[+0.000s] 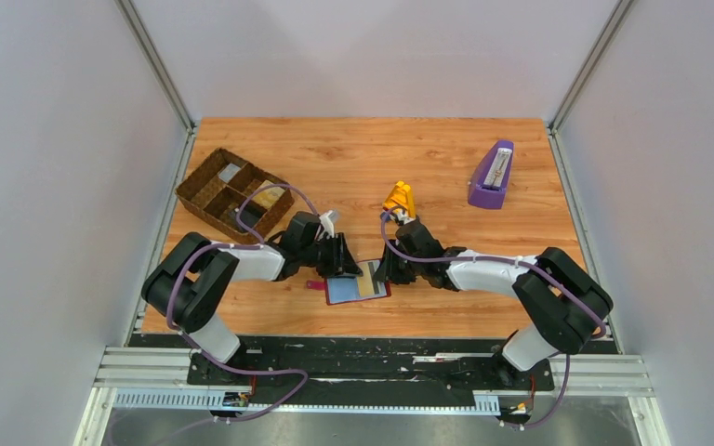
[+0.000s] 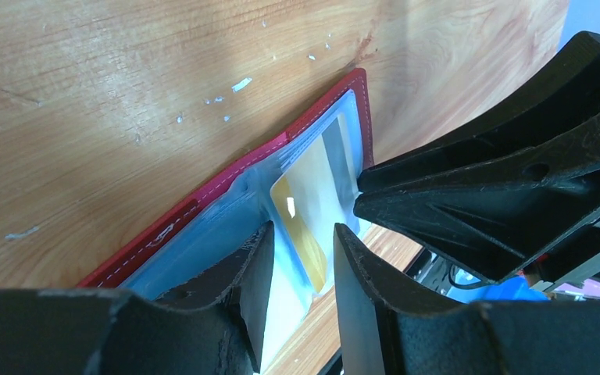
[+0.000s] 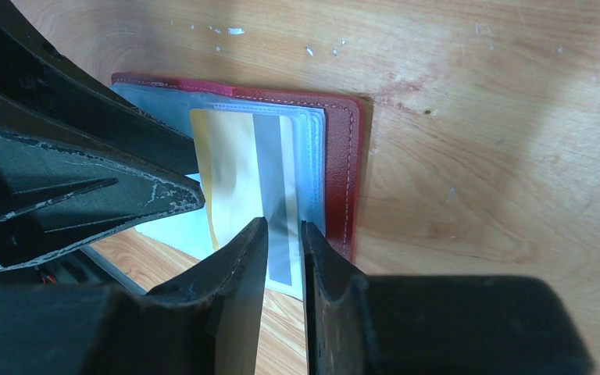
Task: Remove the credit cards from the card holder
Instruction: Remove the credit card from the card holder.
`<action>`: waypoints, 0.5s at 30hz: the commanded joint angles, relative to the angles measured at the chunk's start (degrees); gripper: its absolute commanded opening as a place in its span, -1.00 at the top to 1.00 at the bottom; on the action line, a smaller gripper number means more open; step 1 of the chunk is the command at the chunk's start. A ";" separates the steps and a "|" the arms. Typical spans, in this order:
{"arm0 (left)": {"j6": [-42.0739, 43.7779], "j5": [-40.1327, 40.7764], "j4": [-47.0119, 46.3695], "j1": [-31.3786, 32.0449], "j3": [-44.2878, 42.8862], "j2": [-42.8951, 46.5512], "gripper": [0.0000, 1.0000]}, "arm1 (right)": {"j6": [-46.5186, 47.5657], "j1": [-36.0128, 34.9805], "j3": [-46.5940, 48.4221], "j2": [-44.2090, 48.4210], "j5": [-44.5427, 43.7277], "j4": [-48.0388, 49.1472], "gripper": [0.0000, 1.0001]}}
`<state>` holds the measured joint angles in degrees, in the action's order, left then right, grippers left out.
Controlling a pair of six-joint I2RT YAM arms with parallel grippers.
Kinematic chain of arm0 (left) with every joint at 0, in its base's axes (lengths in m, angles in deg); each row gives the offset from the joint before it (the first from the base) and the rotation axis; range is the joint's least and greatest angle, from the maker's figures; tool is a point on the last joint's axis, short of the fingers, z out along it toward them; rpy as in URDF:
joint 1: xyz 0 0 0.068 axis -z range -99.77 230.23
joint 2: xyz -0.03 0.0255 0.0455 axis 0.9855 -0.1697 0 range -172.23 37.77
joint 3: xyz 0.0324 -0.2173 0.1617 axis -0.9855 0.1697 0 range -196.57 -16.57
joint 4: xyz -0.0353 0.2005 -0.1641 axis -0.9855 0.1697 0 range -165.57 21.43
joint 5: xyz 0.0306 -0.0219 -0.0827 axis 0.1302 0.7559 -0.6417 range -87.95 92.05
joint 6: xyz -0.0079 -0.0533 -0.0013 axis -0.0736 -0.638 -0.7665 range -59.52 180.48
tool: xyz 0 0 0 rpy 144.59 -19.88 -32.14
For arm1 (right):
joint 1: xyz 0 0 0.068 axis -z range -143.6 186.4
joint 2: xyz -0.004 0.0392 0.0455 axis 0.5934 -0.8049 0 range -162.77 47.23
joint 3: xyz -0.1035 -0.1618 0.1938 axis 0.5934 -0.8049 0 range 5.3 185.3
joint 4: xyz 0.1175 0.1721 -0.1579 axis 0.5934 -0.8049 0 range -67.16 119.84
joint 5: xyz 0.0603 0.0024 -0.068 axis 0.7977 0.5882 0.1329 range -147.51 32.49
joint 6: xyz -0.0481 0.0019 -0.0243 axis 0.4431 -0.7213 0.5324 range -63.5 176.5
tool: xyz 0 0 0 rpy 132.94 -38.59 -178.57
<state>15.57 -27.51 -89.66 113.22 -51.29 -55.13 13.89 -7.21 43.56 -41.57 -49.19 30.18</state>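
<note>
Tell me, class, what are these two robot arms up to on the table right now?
Both arms work over an open red card holder lying flat near the table's front edge. The right gripper pinches the edge of a yellow card with a grey stripe, which sits in a clear sleeve. The left gripper, jaws apart, straddles the sleeves on the other side. The card is not yet out.

A wooden table (image 1: 372,149) with orange-brown grain carries everything. Near its far left corner sits a brown wicker basket (image 1: 232,193) split into compartments. Near the far right corner stands a purple wedge-shaped stand (image 1: 491,175). A small yellow part is fixed to the right arm's wrist around the middle. Close to the near edge, the dark red card holder (image 1: 357,288) lies open, plastic sleeves up.
</note>
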 commanded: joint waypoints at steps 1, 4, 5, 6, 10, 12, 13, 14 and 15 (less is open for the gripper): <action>-1.52 1.74 -2.38 0.74 1.50 -0.87 0.15 | -0.63 -0.11 -1.06 -1.49 0.03 1.00 0.53; -2.41 1.30 -3.45 0.73 1.95 -0.90 0.17 | -0.63 -0.07 -1.23 -1.31 0.07 1.13 0.53; -2.88 0.97 -4.73 0.75 2.38 -0.98 0.17 | -0.71 -0.07 -1.32 -1.24 0.07 1.14 0.53; -4.35 0.13 -5.61 0.69 2.68 -1.14 0.18 | -0.72 -0.07 -1.46 -1.21 0.11 1.23 0.54; -9.18 -2.35 -12.78 0.72 4.49 -1.08 0.31 | -0.76 -0.07 -2.02 -0.98 0.21 1.66 0.54; -10.17 -2.84 -13.52 0.74 4.72 -0.50 0.47 | -0.81 -0.06 -2.21 -1.00 0.18 1.75 0.55; -10.39 -2.85 -13.47 0.69 4.70 -0.16 0.58 | -0.81 -0.07 -2.30 -0.97 0.19 1.77 0.55; -10.39 -2.67 -12.86 0.68 4.68 0.58 0.62 | -0.87 -0.07 -2.39 -0.96 0.06 1.77 0.55; -10.27 -2.29 -12.44 0.69 4.62 0.95 0.73 | -0.97 -0.06 -2.48 -0.88 0.05 1.77 0.55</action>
<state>7.57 -28.89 -98.69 113.27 -46.57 -55.81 13.23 -7.10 42.66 -41.61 -48.78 32.02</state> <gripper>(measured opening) 0.207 0.227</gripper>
